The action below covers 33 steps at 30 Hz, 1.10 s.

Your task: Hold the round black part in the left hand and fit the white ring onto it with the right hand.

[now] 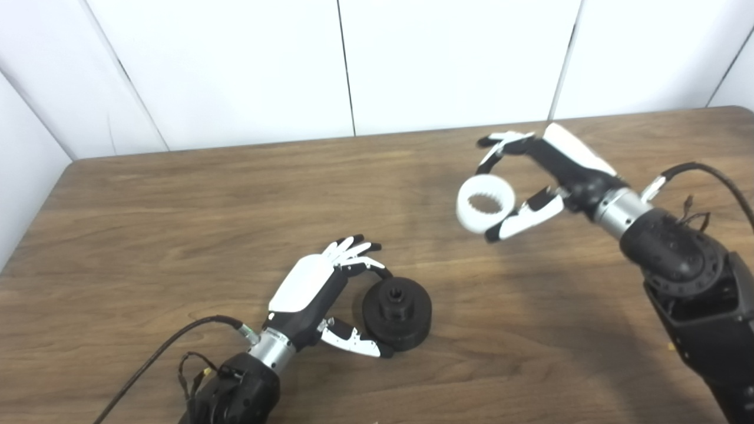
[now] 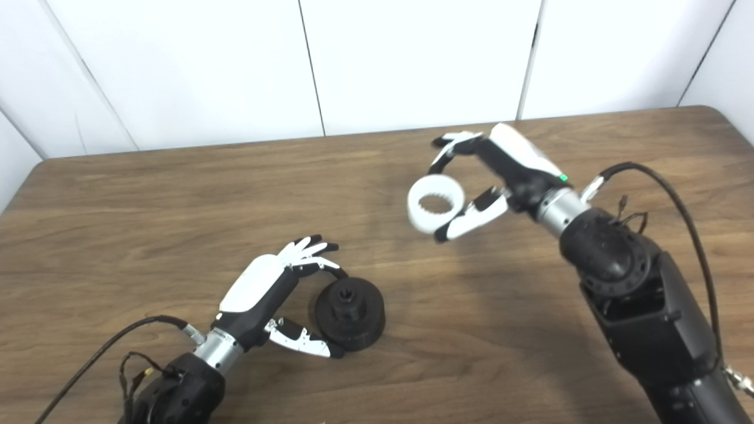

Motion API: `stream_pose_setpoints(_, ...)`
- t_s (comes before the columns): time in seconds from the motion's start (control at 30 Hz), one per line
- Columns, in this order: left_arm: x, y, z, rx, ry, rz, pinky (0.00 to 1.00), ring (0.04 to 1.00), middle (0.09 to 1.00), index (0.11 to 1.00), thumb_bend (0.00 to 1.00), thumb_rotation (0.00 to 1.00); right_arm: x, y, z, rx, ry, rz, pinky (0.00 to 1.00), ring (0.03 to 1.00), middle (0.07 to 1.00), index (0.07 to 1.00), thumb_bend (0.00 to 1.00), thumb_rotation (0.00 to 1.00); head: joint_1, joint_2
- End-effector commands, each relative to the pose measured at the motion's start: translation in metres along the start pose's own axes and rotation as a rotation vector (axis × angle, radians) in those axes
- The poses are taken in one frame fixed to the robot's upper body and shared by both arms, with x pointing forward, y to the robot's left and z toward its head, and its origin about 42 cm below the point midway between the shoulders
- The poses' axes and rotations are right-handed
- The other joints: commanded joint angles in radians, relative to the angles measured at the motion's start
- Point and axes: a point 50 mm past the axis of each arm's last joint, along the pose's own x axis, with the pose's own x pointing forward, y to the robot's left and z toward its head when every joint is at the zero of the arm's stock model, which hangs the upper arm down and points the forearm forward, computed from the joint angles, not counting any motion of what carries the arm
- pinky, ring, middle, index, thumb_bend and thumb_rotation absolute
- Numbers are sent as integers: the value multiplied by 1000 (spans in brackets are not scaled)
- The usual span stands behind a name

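the round black plastic part with a raised hub (image 1: 396,313) is seen resting on the brown wood-grain desk (image 1: 177,235), gripped at its rim by the fingers (image 1: 353,340) of the left hand (image 1: 312,294). the white toothed plastic ring (image 1: 486,205) is pinched at its outer wall by the right hand (image 1: 542,176), raised well apart from the part. both are judged light and rigid (smooth, perhaps slippery); rim holds seem best.
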Motion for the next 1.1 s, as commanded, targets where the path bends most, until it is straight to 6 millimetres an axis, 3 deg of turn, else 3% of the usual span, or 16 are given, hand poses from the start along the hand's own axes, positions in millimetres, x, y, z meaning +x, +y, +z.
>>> stream_pose_setpoints(0.0,3,3,-1,46,-2,-11,1000,986,917,610,846,226,-2,-7,19,-21,-54,-24,879,948,873,487,525,143,-1,4)
stream_pose_setpoints(0.4,6,3,4,41,-10,-6,997,986,915,609,844,228,-16,30,40,48,-105,74,887,971,886,488,525,146,27,18)
stream_pose_setpoints(1.07,15,9,15,65,-35,-7,1000,982,910,603,848,259,-7,43,49,104,-128,86,894,990,899,489,525,145,28,34)
